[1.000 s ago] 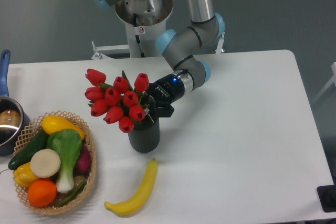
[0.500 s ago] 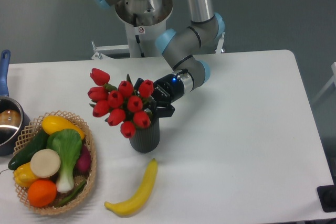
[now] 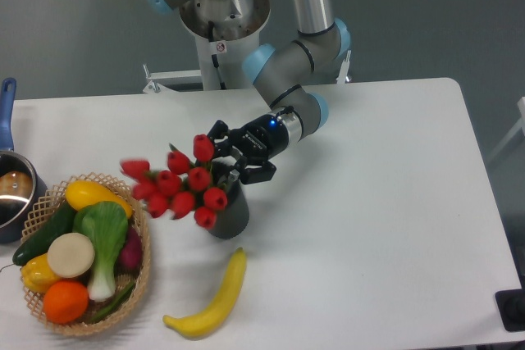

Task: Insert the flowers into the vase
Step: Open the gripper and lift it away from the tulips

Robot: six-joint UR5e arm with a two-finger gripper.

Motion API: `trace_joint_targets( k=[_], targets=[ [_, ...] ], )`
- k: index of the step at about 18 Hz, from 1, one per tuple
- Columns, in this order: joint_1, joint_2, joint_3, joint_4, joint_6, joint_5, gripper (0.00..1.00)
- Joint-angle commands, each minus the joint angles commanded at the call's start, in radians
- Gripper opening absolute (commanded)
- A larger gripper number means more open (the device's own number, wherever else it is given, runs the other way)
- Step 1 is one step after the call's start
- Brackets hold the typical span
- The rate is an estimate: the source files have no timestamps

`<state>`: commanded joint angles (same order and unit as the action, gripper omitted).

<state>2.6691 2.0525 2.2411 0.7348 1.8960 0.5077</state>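
The flowers (image 3: 175,185), a bunch of red tulip buds with green stems, lean out to the left over the rim of the vase (image 3: 230,212), blurred by motion. Their stems run down into the vase's mouth. The vase is a dark ribbed cylinder tilted to the left at the table's middle. My gripper (image 3: 233,155) is just above and behind the vase's mouth, to the right of the buds. Its fingers stand apart, and it looks open, with nothing held between them.
A woven basket (image 3: 140,272) of vegetables and fruit stands at the front left, close to the leaning buds. A banana (image 3: 215,301) lies in front of the vase. A blue pot (image 3: 10,190) sits at the left edge.
The gripper has opened. The flowers have dropped lower and tipped to the left, towards the basket. The vase has tipped to the left.
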Motion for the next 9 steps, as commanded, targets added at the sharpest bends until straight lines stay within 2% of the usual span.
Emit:
trace_joint_targets(
  k=[5,6,8,9],
  targets=[
    [0.021,-0.002,0.002,0.002,-0.011,-0.003,0.50],
    [0.025,-0.003,0.005,0.002,-0.011,-0.006,0.54],
    [0.044,-0.027,0.009,0.000,-0.005,-0.011,0.90],
    [0.061,-0.047,0.014,0.002,-0.012,-0.014,0.99]
  ],
)
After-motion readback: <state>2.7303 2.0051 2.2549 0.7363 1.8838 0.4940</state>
